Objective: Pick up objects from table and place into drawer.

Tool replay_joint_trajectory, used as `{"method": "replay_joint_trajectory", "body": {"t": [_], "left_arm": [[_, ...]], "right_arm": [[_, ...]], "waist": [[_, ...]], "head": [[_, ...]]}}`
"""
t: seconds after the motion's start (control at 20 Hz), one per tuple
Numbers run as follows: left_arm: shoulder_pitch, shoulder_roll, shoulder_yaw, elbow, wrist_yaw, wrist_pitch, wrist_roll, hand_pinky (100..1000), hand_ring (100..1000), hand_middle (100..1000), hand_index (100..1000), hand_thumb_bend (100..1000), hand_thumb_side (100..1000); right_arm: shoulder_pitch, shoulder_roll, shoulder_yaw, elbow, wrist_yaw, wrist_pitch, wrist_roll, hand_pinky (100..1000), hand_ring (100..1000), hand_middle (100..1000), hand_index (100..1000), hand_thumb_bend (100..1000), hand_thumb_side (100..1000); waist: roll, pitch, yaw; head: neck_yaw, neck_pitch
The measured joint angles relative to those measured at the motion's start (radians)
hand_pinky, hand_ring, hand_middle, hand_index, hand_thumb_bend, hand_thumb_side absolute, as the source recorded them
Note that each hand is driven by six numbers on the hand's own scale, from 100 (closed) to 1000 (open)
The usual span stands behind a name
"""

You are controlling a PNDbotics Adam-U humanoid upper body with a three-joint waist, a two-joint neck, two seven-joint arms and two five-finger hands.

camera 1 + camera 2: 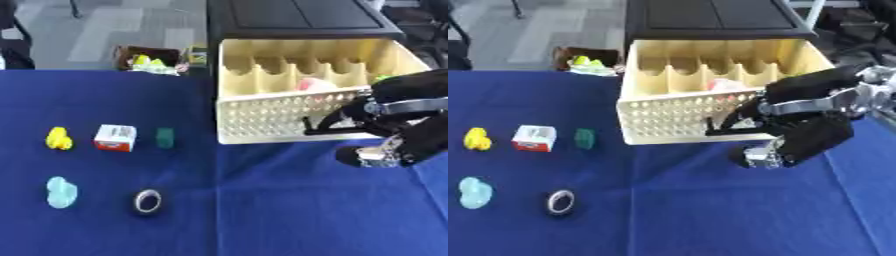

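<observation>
Now the right hand [798, 130] is hovering at the drawer [262, 117] front, fingers curled, grasping nothing visible; yellow toy [59, 138], small box [115, 138], tape roll [147, 201] are sitting well apart leftward.

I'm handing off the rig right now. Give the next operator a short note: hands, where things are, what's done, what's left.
Right hand: at the front wall of the open cream drawer, fingers curled; whether it holds anything cannot be told.
Left hand: not in view.
Done: something pink lies inside the drawer.
Left on the blue table: yellow toy, small white and red box, green block, light blue object, tape roll.
</observation>
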Motion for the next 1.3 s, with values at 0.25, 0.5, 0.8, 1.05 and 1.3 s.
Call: {"method": "replay_joint_trajectory", "body": {"t": [0.25, 0.5, 0.8, 1.05, 1.3], "left_arm": [[0.0, 0.0, 0.0, 0.0, -0.004, 0.0, 0.0, 459, 466, 565, 810, 100, 888], [-0.001, 0.0, 0.0, 0.0, -0.004, 0.0, -0.001, 459, 466, 565, 809, 100, 890], [-0.001, -0.001, 0.0, 0.0, -0.004, -0.003, -0.005, 459, 466, 566, 809, 100, 890], [-0.001, -0.001, 0.0, 0.0, -0.004, -0.003, -0.005, 459, 466, 566, 808, 100, 889], [-0.001, -0.001, 0.0, 0.0, -0.006, -0.003, -0.006, 459, 466, 566, 807, 100, 892]], "right_arm": [[0.012, -0.008, -0.001, -0.018, 0.011, 0.055, 0.001, 235, 245, 218, 941, 100, 1000], [0.006, -0.007, 0.033, 0.003, 0.072, 0.115, 0.001, 231, 244, 219, 935, 100, 1000], [-0.034, 0.021, 0.072, 0.069, 0.11, 0.15, -0.002, 248, 251, 223, 950, 100, 1000], [-0.041, 0.031, 0.072, 0.078, 0.111, 0.171, -0.005, 255, 254, 220, 954, 100, 1000], [-0.026, 0.03, 0.048, 0.033, 0.071, 0.187, -0.006, 270, 256, 220, 959, 100, 1000]], "waist": [[0.0, 0.003, 0.001], [0.0, 0.006, 0.007], [0.0, 0.006, 0.012], [0.0, 0.007, 0.012], [0.0, 0.009, 0.012]], "head": [[0.0, 0.0], [-0.003, 0.0], [-0.004, -0.001], [-0.004, -0.002], [-0.003, -0.004]]}}
